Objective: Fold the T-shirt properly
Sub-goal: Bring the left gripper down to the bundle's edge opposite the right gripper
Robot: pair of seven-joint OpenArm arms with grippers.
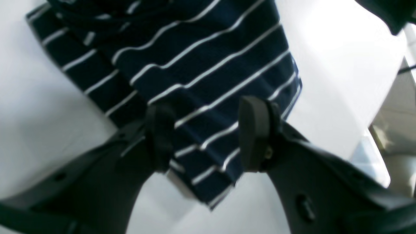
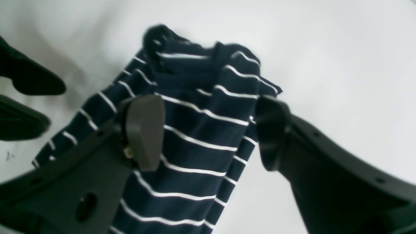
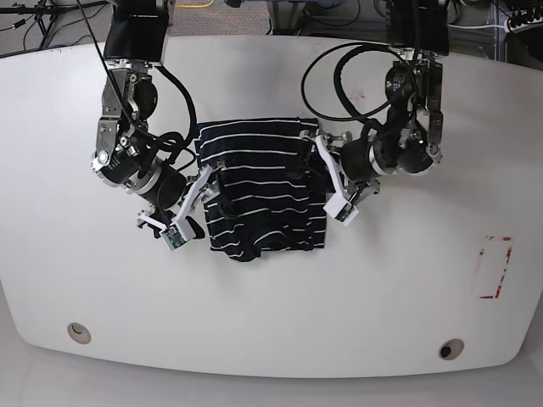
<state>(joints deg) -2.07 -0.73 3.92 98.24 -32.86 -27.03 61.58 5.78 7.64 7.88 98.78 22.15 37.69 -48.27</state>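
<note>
While the T-shirt (image 3: 263, 188) lies folded mid-table between both arms, the left gripper (image 1: 204, 135) and right gripper (image 2: 208, 130) stand released over its opposite side edges, equally near.

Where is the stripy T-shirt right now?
In the base view, the soft black T-shirt with thin white stripes lies folded mid-table on the white tabletop, between the left pincer and right pincer.

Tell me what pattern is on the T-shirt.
The T-shirt is dark navy, almost black, with thin white stripes, clearest in the right wrist view.
</note>
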